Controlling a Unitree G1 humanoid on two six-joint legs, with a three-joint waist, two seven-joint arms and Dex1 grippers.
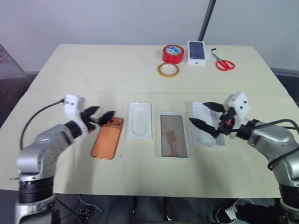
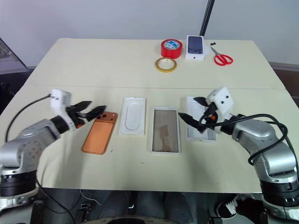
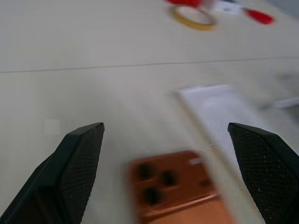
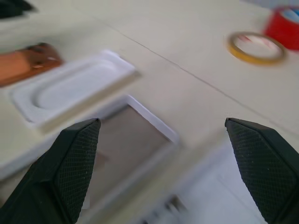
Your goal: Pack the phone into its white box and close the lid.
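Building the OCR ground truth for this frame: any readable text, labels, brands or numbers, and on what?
No text can be read.
Small printed box: a dark phone picture, no legible words.
Red tape roll: marks on its top face, too small to read.
Phone, white box, lid, white insert, yellow tape ring, scissors: no lettering visible.

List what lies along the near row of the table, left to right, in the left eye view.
Open left claw → flat copper-orange phone → white insert with oval recess → shallow white box with brownish floor → plain white lid → open right claw, over the lid.
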